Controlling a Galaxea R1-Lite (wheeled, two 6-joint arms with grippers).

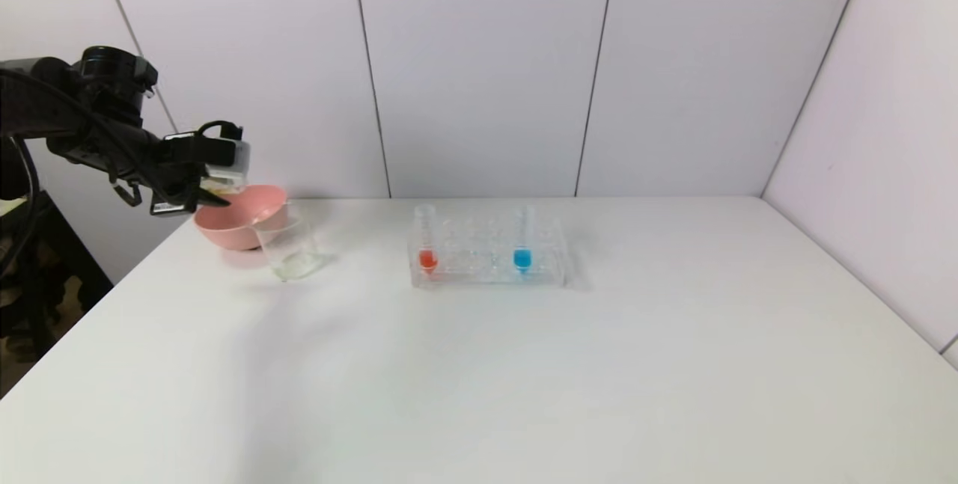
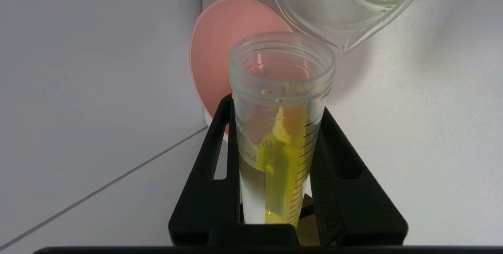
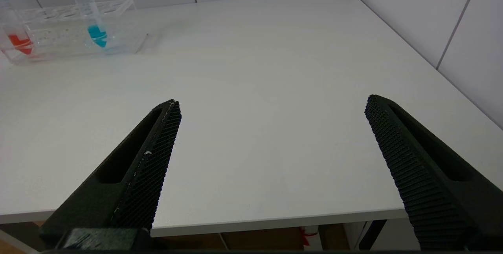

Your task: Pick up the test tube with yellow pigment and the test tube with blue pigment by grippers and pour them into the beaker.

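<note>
The left gripper (image 2: 281,156) clamps the yellow tube (image 2: 281,128) between its jaws, tipped over the pink bowl (image 1: 243,218), the beaker (image 1: 288,250) just beside. The blue tube (image 1: 522,244) stands racked. The right gripper (image 3: 271,159) gapes wide, well apart.

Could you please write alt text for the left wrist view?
The left gripper holds the test tube with yellow pigment, open mouth pointing toward the beaker and a pink bowl on a white table.
</note>
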